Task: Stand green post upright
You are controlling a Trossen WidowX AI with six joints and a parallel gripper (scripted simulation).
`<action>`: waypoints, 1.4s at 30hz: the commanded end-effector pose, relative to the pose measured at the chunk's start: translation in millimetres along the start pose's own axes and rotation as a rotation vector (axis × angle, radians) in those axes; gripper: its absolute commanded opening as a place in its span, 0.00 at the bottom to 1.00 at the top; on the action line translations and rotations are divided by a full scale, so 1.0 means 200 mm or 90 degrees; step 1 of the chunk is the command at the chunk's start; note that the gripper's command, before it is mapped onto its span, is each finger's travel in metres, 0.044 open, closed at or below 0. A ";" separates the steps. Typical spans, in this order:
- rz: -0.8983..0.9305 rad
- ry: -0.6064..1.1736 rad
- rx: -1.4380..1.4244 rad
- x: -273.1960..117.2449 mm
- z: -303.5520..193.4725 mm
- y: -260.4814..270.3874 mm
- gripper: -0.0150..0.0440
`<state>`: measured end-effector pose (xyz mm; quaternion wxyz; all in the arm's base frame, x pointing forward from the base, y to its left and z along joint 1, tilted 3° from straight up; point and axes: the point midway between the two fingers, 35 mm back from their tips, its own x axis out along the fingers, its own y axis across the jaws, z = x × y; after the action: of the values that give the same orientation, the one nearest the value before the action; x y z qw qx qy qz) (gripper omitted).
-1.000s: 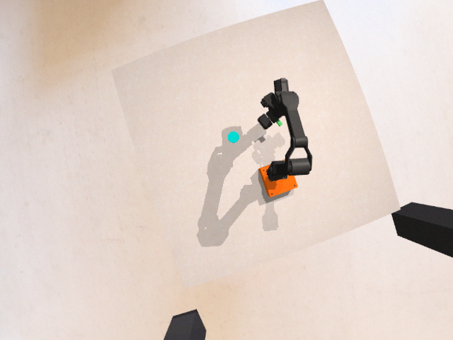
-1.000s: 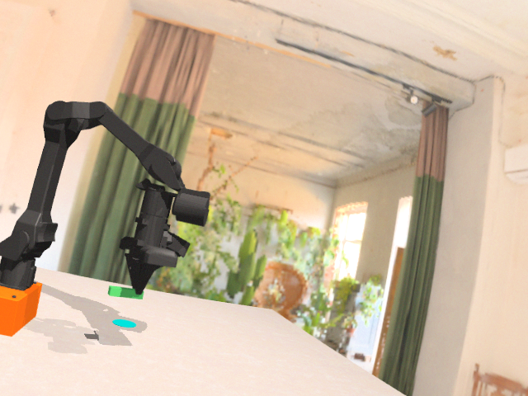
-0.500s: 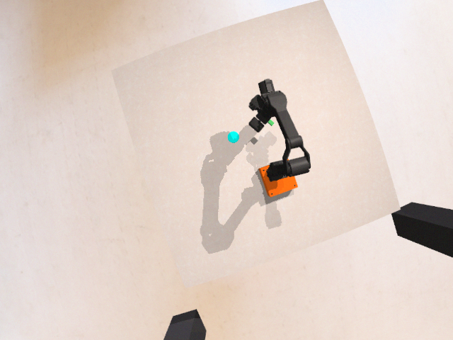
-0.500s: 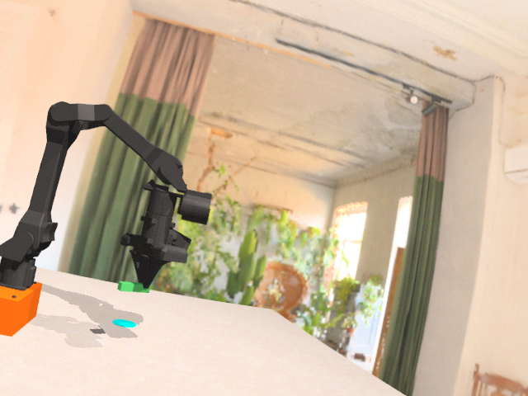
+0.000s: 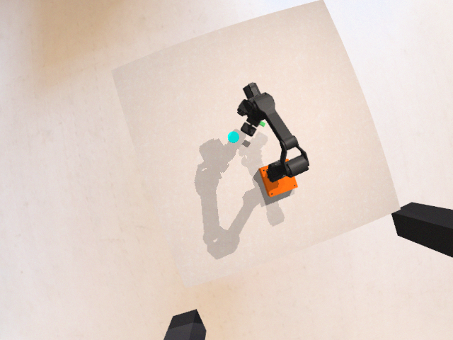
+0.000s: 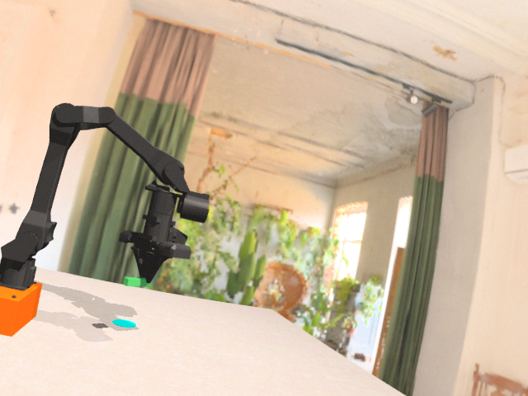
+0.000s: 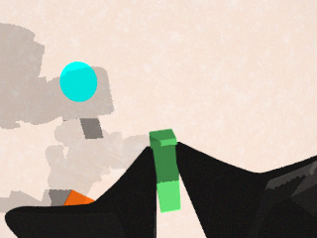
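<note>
Desk point(image 5: 164, 91) point(image 6: 213, 349) point(image 7: 238, 74): pale, speckled, crossed by the arm's shadows.
Arm point(image 5: 279, 127) point(image 6: 134, 143): black, bent out over the desk from an orange base point(image 5: 283, 188) point(image 6: 19, 313) point(image 7: 76, 198).
Jaws point(image 5: 252, 125) point(image 6: 147, 281): pointing down, nearly closed, pinched on the green post.
Green post point(image 5: 262, 124) point(image 6: 132, 281) point(image 7: 166, 164): a short square-sided bar, brighter green at one end, darker where shaded; held above the desk, lying roughly level rather than upright.
Cyan circle point(image 5: 233, 137) point(image 6: 124, 323) point(image 7: 78, 81): flat on the desk, off to one side of the post, nothing standing in it.
Done: grasp and lift.
Left: carry across, turn upright, lower, release, withdraw.
</note>
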<state>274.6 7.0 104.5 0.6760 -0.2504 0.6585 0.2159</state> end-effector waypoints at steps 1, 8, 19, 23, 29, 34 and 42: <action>-0.001 0.004 -0.027 0.00 0.03 0.03 0.29; 0.000 0.003 -0.083 -0.01 0.09 0.13 0.29; 0.002 0.002 -0.172 -0.03 0.18 0.28 0.29; 0.002 0.002 -0.204 -0.03 0.20 0.34 0.29; 0.002 0.002 -0.252 -0.04 0.24 0.44 0.29; 0.002 0.002 -0.292 -0.05 0.26 0.51 0.29; 0.012 -0.012 -0.296 -0.03 0.27 0.54 0.29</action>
<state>250.0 124.5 109.0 0.6026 -0.3969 0.5876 0.3662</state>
